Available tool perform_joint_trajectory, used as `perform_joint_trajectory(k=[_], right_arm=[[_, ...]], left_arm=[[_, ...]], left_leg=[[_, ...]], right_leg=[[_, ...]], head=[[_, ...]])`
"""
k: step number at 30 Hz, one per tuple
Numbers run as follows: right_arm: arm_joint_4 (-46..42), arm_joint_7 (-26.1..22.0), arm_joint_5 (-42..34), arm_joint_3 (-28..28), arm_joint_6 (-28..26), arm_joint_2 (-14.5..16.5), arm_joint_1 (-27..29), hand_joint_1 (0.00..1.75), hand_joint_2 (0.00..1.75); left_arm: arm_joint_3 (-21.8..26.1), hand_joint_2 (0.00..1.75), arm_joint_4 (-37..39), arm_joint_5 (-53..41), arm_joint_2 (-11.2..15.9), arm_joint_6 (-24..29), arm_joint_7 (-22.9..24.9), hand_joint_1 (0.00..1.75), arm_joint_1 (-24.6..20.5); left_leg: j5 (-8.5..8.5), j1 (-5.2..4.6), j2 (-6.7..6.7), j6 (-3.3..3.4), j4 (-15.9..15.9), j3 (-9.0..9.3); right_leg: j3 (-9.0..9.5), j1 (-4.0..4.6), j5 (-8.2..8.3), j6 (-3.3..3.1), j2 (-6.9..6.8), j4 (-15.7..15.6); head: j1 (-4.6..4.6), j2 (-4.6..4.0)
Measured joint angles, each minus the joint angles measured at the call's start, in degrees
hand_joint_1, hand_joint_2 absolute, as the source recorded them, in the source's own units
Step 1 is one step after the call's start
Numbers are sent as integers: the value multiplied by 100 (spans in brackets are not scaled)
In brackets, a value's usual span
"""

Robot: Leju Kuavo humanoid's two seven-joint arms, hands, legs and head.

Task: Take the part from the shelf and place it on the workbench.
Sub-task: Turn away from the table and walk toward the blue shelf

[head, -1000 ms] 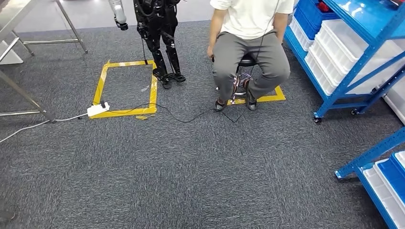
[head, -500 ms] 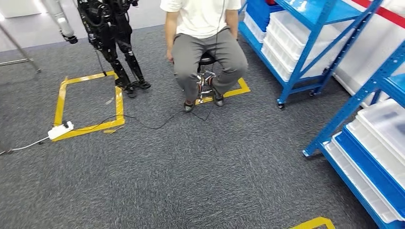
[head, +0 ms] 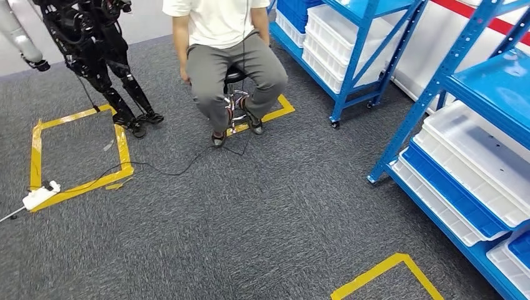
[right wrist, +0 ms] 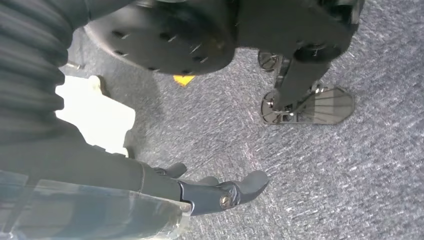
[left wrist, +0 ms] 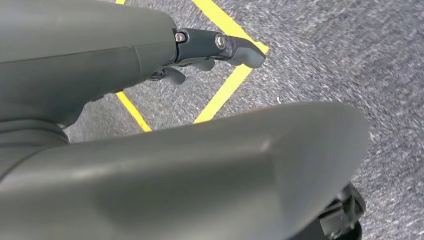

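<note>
Both arms hang over grey carpet; the left robot hand [left wrist: 215, 47] and right robot hand [right wrist: 220, 192] hold nothing, fingers loosely apart. White trays [head: 481, 147] fill the blue shelf [head: 406, 125] ahead; which holds the part cannot be told.

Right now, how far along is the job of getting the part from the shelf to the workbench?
Done: nothing I can confirm. In hand: no part; the left hand and right hand hang over the carpet, fingers apart, holding nothing. The blue shelf with white trays stands close on the right. Left: unclear, since this fits approaching to fetch the part or standing there after delivering it.
</note>
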Motion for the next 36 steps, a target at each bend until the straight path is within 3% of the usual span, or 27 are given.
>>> perform_joint_trajectory(k=[1, 3, 4, 6, 8, 9, 10, 11, 12, 14, 16, 17, 19, 21, 23, 25, 26, 27, 29, 31, 33, 34, 36], right_arm=[[0, -2, 4, 0, 4, 5, -5, 0, 175], [0, -5, 7, 0, 11, 9, -5, 0, 175], [0, -5, 7, 0, 14, 8, 3, 0, 175], [0, -5, 7, 0, 14, 5, 6, 0, 175], [0, -5, 7, 0, 15, 7, -1, 0, 175], [0, -5, 8, 0, 17, 11, -3, 0, 175], [0, -5, 9, 0, 19, 14, 1, 0, 175], [0, -5, 11, 0, 21, 15, 10, 0, 175], [0, -5, 15, 0, 24, 15, 18, 0, 175], [0, -5, 23, 0, 30, 23, 22, 0, 175], [0, -5, 31, 0, 33, 34, 12, 0, 175], [0, -5, 36, 0, 37, 41, 10, 0, 175], [0, -4, 56, 0, 44, 46, 20, 0, 175], [1, -2, 77, 0, 49, 43, 23, 0, 175], [1, 2, 88, 0, 49, 38, 6, 0, 175], [0, 4, 92, 0, 49, 33, -6, 0, 175], [0, 4, 93, 0, 49, 28, -8, 0, 175], [0, 7, 93, -1, 49, 20, -4, 0, 175], [0, 14, 94, -1, 49, 8, 3, 0, 175], [0, 17, 94, -1, 51, 10, 0, 0, 175], [0, 17, 94, -2, 53, 20, 0, 0, 175], [0, 17, 94, -2, 53, 26, 8, 0, 175], [0, 19, 94, -2, 52, 28, 18, 0, 175]], left_arm=[[1, 0, 0, 0, 4, 1, 1, 0, -3], [1, 0, 1, -2, 3, 2, 2, 0, -19], [2, 0, 1, -4, 2, 3, 2, 0, -29], [3, 0, 1, -8, -1, 9, 1, 0, -37], [6, 0, 1, -9, -1, 16, 0, 0, -20], [8, 0, 1, -9, -1, 19, 1, 0, -8], [10, 0, 1, -9, -1, 19, 1, 0, 2], [13, 0, 1, -8, -1, 19, 2, 0, 7], [15, 0, 1, -8, -1, 20, 2, 0, 9], [23, 0, 1, -7, 10, 22, 2, 0, 9], [34, 0, 1, -4, 28, 23, -2, 0, 9], [39, 0, 1, -2, 37, 19, -11, 0, 8], [41, 0, 1, 1, 42, 4, -36, 0, 5], [43, 0, 1, 1, 40, -4, -57, 0, 7], [44, 0, 1, 0, 39, -3, -63, 0, 25], [45, 0, 1, 0, 43, -1, -62, 0, 51], [46, 0, 1, 0, 44, -1, -62, 0, 59], [46, 0, 1, 0, 42, -1, -62, 0, 61], [46, 0, 0, -2, 36, -1, -62, 0, 58], [46, 0, -1, -16, 40, -5, -66, 0, 56], [46, 0, -1, -37, 49, -10, -69, 0, 41], [46, 0, -2, -45, 51, -13, -69, 0, 31], [46, 0, -2, -50, 52, -16, -72, 0, 18]], left_leg=[[-17, -14, 58, -35, 9, 18], [-37, 4, 161, -100, 15, 49], [-76, 33, 112, -140, 43, 53], [-333, 81, -208, -202, 364, -67], [-746, 95, -529, -207, 1125, -410], [-881, 94, -578, -199, 1485, -585], [-907, 93, -595, -184, 1692, -697], [-808, 92, -606, -161, 1668, -702], [-604, 92, -634, -129, 1401, -591], [-196, 91, -884, -51, 605, -233], [-53, 72, -1100, -1, 161, -43], [-62, 56, -1112, 11, 130, -38], [-1, 43, -962, 46, 50, -22], [81, 63, -800, 94, -71, 6], [111, 59, -614, 118, -116, 2], [111, 40, -405, 116, -112, -14], [109, 37, -312, 111, -111, -16], [104, 40, -232, 101, -108, -12], [84, 34, -103, 55, -94, 8], [46, 6, 3, -21, -65, 31], [13, 3, 98, -69, -32, 49], [-11, 24, 88, -93, -9, 51], [-206, 73, -158, -142, 227, -37]], right_leg=[[48, 12, 35, -38, -48, -99], [16, 21, 59, -132, 93, -87], [12, 13, 68, -169, 161, -92], [24, -12, 97, -265, 297, -104], [1, 12, 122, -327, 441, -101], [-7, 32, 129, -343, 524, -99], [-10, 51, 133, -349, 611, -97], [-7, 67, 137, -354, 697, -95], [1, 78, 140, -356, 782, -94], [8, 95, 154, -350, 936, -90], [-27, 93, 180, -314, 1060, -89], [-54, 83, 201, -279, 1117, -96], [-128, 80, 232, -210, 1175, -101], [-296, 118, 106, -209, 946, 140], [-620, 127, -224, -254, 618, 817], [-883, 99, -456, -226, 500, 1430], [-849, 80, -442, -173, 473, 1439], [-678, 58, -340, -105, 430, 1186], [-168, 19, -72, -3, 215, 336], [91, 19, 60, -38, 51, -138], [92, 13, 87, -116, 119, -169], [86, -10, 101, -145, 183, -165], [71, -29, 127, -195, 294, -162]], head=[[-4, 0], [-24, 0], [-27, 0], [-43, 0], [-60, 0], [-60, 0], [-61, 0], [-60, 0], [-60, 0], [-55, 0], [-60, 0], [-67, 0], [-82, 0], [-63, 0], [-28, 0], [-10, 0], [-8, 0], [-6, 0], [-4, 0], [-13, 0], [-24, 0], [-27, 0], [-28, 0]])
